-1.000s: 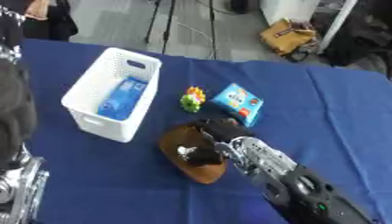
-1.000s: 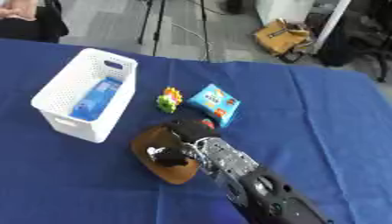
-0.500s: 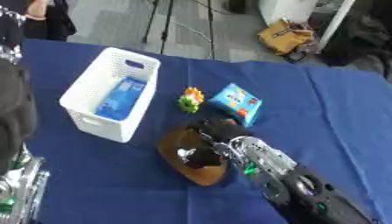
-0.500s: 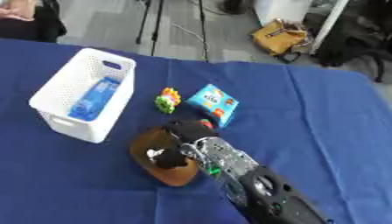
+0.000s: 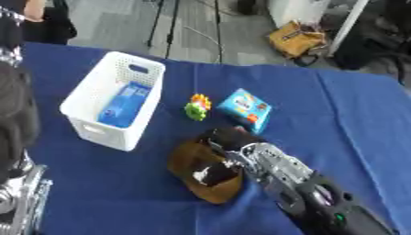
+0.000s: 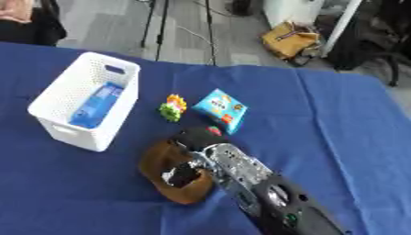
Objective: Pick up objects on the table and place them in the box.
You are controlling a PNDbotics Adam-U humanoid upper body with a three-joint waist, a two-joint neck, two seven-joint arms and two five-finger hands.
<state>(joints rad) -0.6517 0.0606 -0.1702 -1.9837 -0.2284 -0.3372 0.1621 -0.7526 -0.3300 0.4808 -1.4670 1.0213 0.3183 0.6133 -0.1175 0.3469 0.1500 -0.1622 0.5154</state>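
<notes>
Your right hand (image 5: 241,158) has fingers spread open on the brown soft thing (image 5: 201,174), likely light and floppy; pinch its near-right edge, then carry left to box (image 5: 84,103).

The right hand (image 5: 241,153), over the brown soft thing, is built of silver metal links with black fingers at the tip. Behind it, away from the box, the right arm (image 5: 337,211) widens into a black glossy casing. That casing carries a round silver ring on its top and a small green light just behind the ring. On the box's other side, the left arm (image 5: 20,197) shows a ribbed silver joint under a bulky black shell.
</notes>
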